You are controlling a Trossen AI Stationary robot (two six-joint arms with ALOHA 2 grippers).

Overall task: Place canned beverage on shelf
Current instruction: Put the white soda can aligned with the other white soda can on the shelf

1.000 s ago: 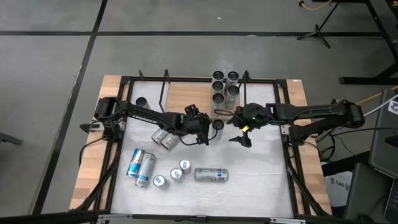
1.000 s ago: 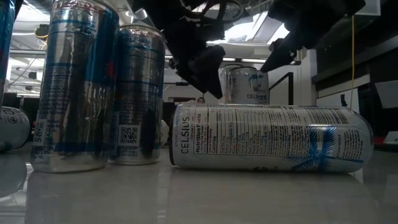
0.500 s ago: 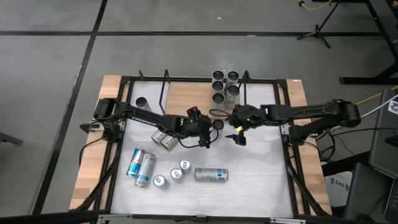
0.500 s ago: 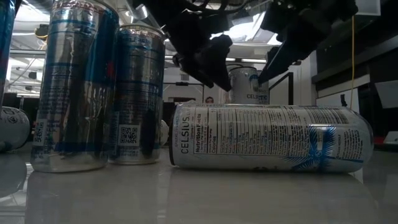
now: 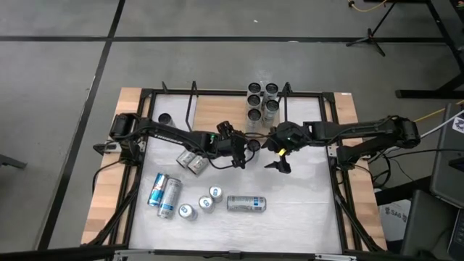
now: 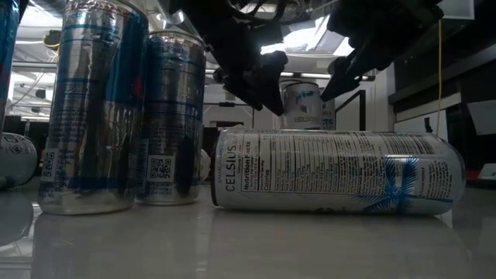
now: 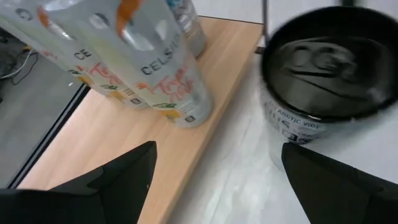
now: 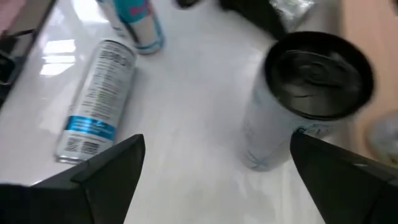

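Between my two claws, an upright can (image 5: 254, 145) stands on the counter (image 5: 304, 203) beside the shelf (image 5: 217, 112), its axis vertical. Both the left claw (image 5: 240, 161) and right claw (image 5: 279, 164) are wide open, empty, roughly equally near.

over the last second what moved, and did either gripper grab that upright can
Neither grabbed it. The left gripper edged toward the black-topped can; the right gripper swung in, then eased back. Both stayed open. The can, the shelf and the other cans stayed put.
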